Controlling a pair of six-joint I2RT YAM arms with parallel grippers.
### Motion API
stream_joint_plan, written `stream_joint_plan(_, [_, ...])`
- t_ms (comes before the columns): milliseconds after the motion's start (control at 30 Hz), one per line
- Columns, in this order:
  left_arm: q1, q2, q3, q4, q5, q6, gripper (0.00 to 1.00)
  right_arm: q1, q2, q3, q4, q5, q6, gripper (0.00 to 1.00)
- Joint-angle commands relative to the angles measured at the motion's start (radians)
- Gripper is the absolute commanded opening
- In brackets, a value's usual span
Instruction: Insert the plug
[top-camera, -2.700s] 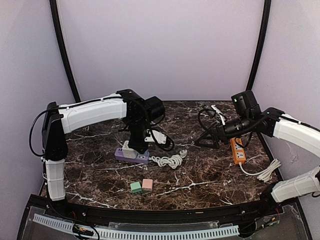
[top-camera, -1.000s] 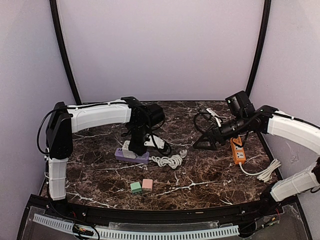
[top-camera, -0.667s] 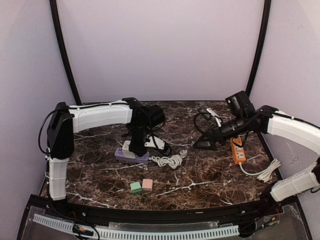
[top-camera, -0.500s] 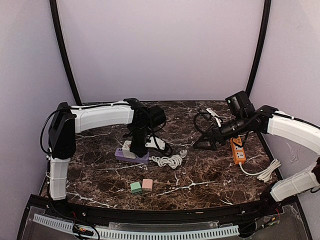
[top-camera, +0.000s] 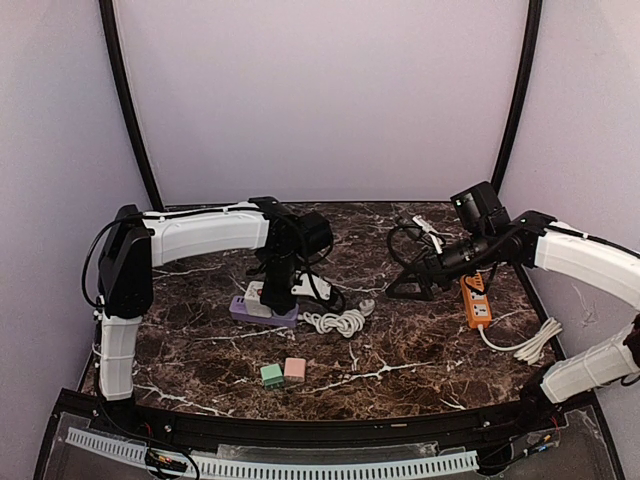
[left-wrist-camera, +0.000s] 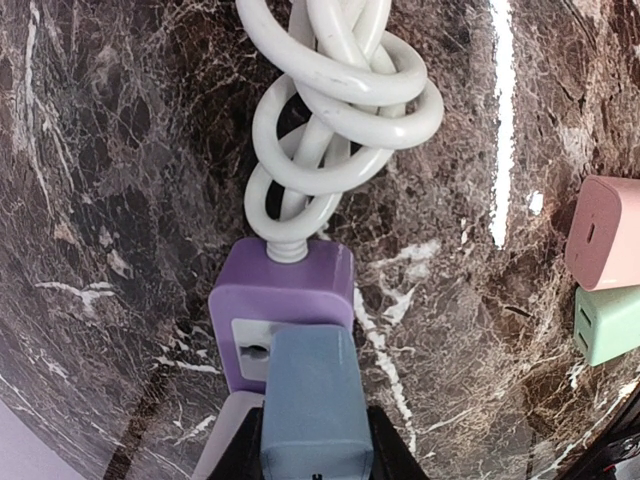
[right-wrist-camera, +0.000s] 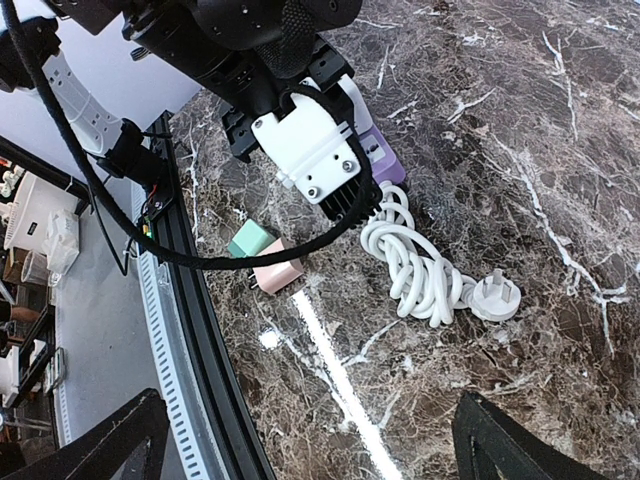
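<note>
Gripping blue-grey plug (left-wrist-camera: 310, 390) tight in left gripper (left-wrist-camera: 315, 458).
Resting it on purple power strip (left-wrist-camera: 300, 290) near the cord (left-wrist-camera: 335, 110) end; holding right gripper (right-wrist-camera: 310, 445) wide open, empty.

You looked down past your right claw (right-wrist-camera: 305, 412), its black fingers (right-wrist-camera: 110, 445) wide apart at the bottom corners, onto the dark marble tabletop (right-wrist-camera: 520, 130). The left arm (right-wrist-camera: 260, 40) and its white housing (right-wrist-camera: 315, 150) hung over the purple power strip (right-wrist-camera: 385, 160). A coiled white cord (right-wrist-camera: 415, 265) ended in a flat plug (right-wrist-camera: 495, 298). A green adapter (right-wrist-camera: 250, 240) and a pink adapter (right-wrist-camera: 278, 275) lay side by side near the edge.
</note>
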Motion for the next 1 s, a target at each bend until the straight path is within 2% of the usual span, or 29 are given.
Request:
stream_joint_plan(0, [-0.005,0.009,0.021,-0.028,0.005,0.000,0.01,-0.005,-0.015,-0.011,0.021,0.011,-0.004,0.99])
stream_joint_plan(467, [0.020,-0.003,0.018,-0.007,0.003,0.030,0.01,-0.005,0.000,-0.011,0.024,0.003,-0.001,0.99])
stream_joint_plan(967, [0.064,0.010,-0.050,0.046,0.065,0.053,0.01,-0.004,0.038,0.008,0.015,-0.002,-0.005,0.99])
